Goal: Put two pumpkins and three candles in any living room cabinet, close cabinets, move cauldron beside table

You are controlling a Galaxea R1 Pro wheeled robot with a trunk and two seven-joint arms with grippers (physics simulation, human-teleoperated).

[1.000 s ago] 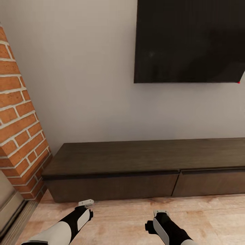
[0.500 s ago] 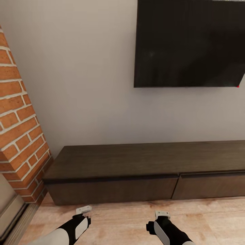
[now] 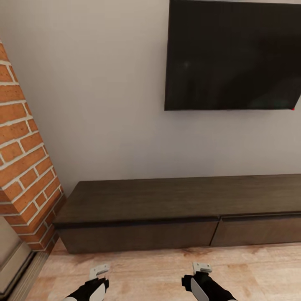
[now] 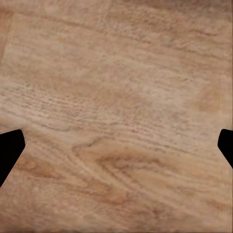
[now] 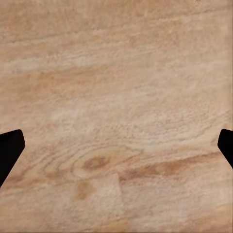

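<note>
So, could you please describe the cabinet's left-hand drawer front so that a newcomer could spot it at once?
Find the big black screen on the grey wall; below it a long low dark-brown cabinet stands on the wood floor. The left drawer front is the flat, handleless panel under its top, running from the end near the brick column to a thin vertical seam. It is shut, and more of it is in view than of its right-hand neighbour.

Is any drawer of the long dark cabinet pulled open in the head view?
No: both drawer fronts of the cabinet sit flush with its face, with no pale drawer interior showing.
</note>
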